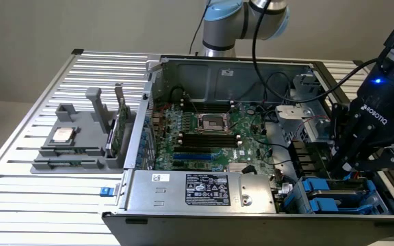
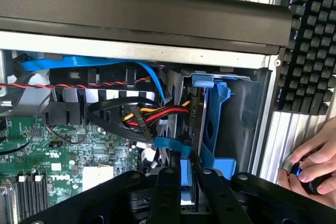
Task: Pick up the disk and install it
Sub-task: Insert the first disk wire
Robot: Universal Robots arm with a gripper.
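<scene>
In the lower right of the exterior view the gripper (image 1: 344,171) reaches down into the open computer case (image 1: 217,200), directly above the blue drive bay (image 1: 337,197). In the wrist view the disk (image 2: 198,129) stands on its edge in its blue carrier at the middle of the frame, and its long axis runs up the frame, away from the black fingers (image 2: 170,192) at the lower edge. The jaws are nearly closed and seem to pinch the near end of the disk, which sits already partly inside the bay, beside the red and yellow cables (image 2: 157,115); a person's hand (image 2: 310,169) rests at the lower right, near a keyboard (image 2: 312,40).
</scene>
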